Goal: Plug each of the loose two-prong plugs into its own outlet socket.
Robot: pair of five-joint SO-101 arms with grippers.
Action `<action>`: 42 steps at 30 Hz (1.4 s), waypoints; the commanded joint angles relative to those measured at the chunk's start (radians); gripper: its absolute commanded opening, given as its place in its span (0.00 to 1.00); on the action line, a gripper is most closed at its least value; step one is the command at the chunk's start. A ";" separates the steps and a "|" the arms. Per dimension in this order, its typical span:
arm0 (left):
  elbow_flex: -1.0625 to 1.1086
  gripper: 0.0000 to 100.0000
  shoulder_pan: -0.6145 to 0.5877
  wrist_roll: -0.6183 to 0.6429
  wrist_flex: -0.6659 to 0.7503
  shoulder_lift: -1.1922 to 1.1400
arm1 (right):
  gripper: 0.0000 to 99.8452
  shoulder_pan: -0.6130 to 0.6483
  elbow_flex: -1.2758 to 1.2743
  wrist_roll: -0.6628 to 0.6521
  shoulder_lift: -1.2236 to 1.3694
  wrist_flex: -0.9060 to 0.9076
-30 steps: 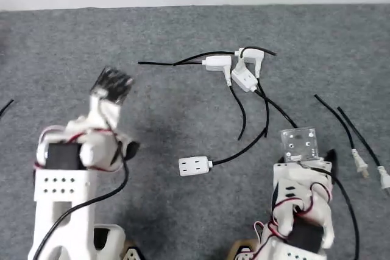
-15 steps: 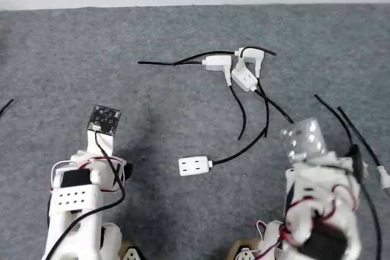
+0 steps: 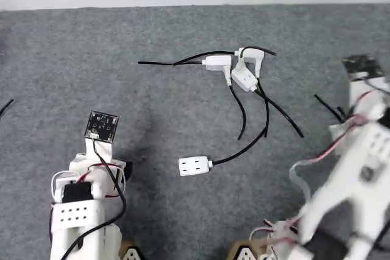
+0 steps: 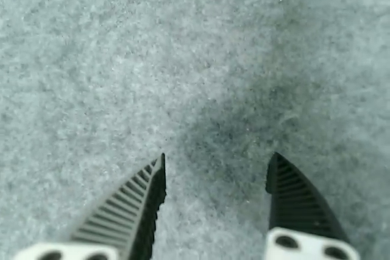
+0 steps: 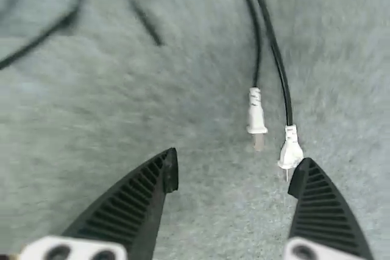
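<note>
The task seems well under way. A white two-prong plug on a thin black cord (image 5: 256,120) and a second white plug (image 5: 289,150) lie loose, side by side, on the grey felt-like mat (image 3: 152,41). Neither is gripped or seated. The right gripper (image 5: 237,158) hangs just above them with its fingers spread wide and nothing between them.

A white rectangular outlet socket on a black cord (image 3: 195,165) lies at lower centre of the high view with its slots bare. At upper centre a cluster of white plug and socket pieces (image 3: 241,68) looks coupled, though I cannot tell that for sure.

The left gripper (image 4: 217,159) is part open and holds nothing, over bare mat. The left arm (image 3: 85,193) sits at lower left. Both loose plugs are left to do.

A second ago the right arm (image 3: 359,150) stood at lower right of centre. It has since swung out to the right edge, over the place where the loose plugs lay. The left arm has drawn back toward the lower edge. The socket and the cluster have not moved.
</note>
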State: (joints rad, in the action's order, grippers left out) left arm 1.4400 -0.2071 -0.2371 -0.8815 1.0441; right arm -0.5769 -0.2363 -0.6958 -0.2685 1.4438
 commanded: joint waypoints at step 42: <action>0.013 0.25 0.038 0.002 0.009 0.064 | 0.12 -0.239 0.417 -0.307 0.774 -0.140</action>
State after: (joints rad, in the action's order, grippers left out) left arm 1.4584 -0.1734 -0.2371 -0.8815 1.0978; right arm -0.8055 0.1596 -0.9828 0.5033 1.3119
